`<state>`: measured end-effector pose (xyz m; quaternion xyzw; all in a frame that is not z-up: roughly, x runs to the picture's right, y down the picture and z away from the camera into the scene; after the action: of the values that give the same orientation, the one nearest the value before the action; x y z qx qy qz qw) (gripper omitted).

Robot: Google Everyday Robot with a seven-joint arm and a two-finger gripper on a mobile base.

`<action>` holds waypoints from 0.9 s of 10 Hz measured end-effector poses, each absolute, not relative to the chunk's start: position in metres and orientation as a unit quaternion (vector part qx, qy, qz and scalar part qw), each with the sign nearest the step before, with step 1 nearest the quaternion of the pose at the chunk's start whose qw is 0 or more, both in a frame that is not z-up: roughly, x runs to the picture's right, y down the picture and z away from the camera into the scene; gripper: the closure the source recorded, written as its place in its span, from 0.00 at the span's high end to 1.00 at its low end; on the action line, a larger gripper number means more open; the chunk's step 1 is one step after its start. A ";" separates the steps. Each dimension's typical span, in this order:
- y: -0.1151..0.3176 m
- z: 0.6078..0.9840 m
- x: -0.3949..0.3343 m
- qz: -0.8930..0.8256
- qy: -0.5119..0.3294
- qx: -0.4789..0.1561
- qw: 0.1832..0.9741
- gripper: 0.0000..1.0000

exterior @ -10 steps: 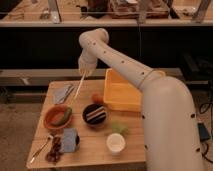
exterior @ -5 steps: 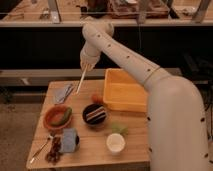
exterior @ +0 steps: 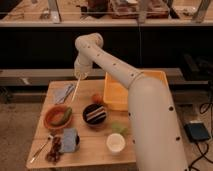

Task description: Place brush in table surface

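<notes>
The arm swings back over the far left of the worktop [exterior: 90, 150], and the pincer [exterior: 80, 75] now hangs above the rear edge, clamped on the top of the brush [exterior: 76, 90]. A moment ago it sat higher and further right; now it has dropped and drifted left, so the brush dangles nearly upright, leaning a little, its lower end just above the boards beside the grey cloth [exterior: 63, 93]. That looks like the start of the lay-down: the brush is still in the air, not yet resting on wood. The open patch between the cloth and the small red fruit [exterior: 97, 98] seems the likely landing spot. The orange bowl [exterior: 58, 118] and the dark bowl [exterior: 94, 114] sit nearer the camera, the yellow bin [exterior: 116, 96] to the right.
</notes>
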<state>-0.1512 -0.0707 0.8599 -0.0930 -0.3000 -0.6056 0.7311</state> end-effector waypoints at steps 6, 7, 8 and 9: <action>-0.007 0.930 -0.163 -0.599 -0.338 -0.142 0.712 0.00; -0.007 0.931 -0.156 -0.596 -0.341 -0.142 0.713 0.00; -0.008 0.930 -0.151 -0.597 -0.343 -0.145 0.711 0.00; -0.006 0.928 -0.152 -0.599 -0.346 -0.149 0.706 0.00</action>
<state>-0.1519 -0.0062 0.9284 -0.1487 -0.3465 -0.5991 0.7064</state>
